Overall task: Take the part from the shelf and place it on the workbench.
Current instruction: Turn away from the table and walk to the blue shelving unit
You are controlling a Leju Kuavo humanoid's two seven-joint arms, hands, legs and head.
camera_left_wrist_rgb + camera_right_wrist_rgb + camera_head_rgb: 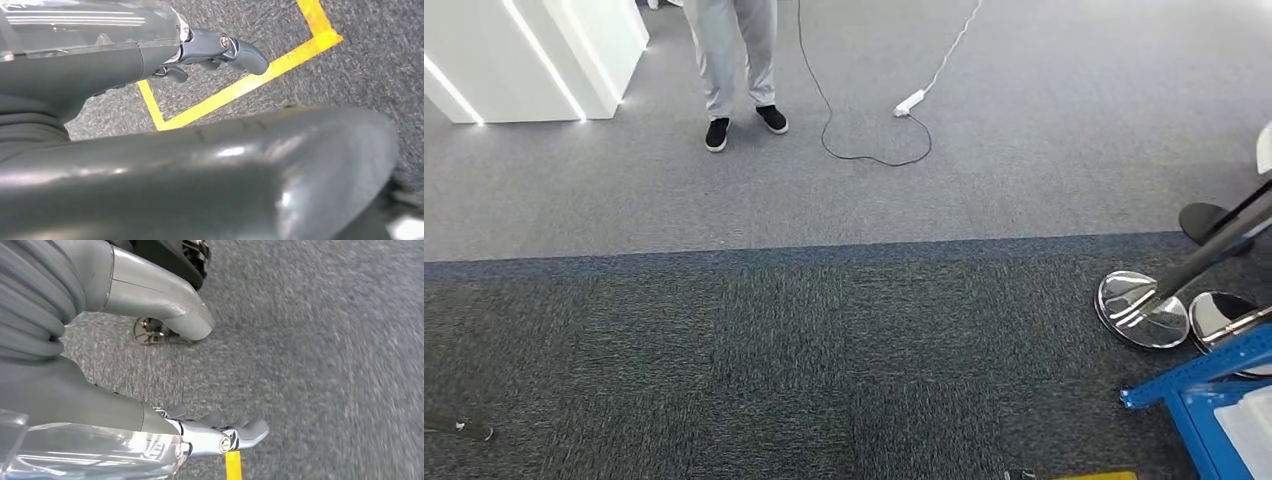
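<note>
My left hand (pixel 212 47) hangs at my side above dark carpet, its fingers held loosely apart with nothing in them. My right hand (pixel 215 432) also hangs low over grey carpet; its thick grey thumb (pixel 175 315) stands well apart from the darker fingers, and it holds nothing. In the head view a corner of a blue metal frame (pixel 1199 385) with a pale sheet (pixel 1254 425) inside it juts in at the lower right.
A person (pixel 734 60) in grey trousers and black shoes stands ahead on the left, beside a white lit counter (pixel 534 55). A power strip (pixel 910 102) with its black cable lies ahead. Chrome stanchion bases (pixel 1139 310) stand right. Yellow floor tape (pixel 240 87) lies under my left side.
</note>
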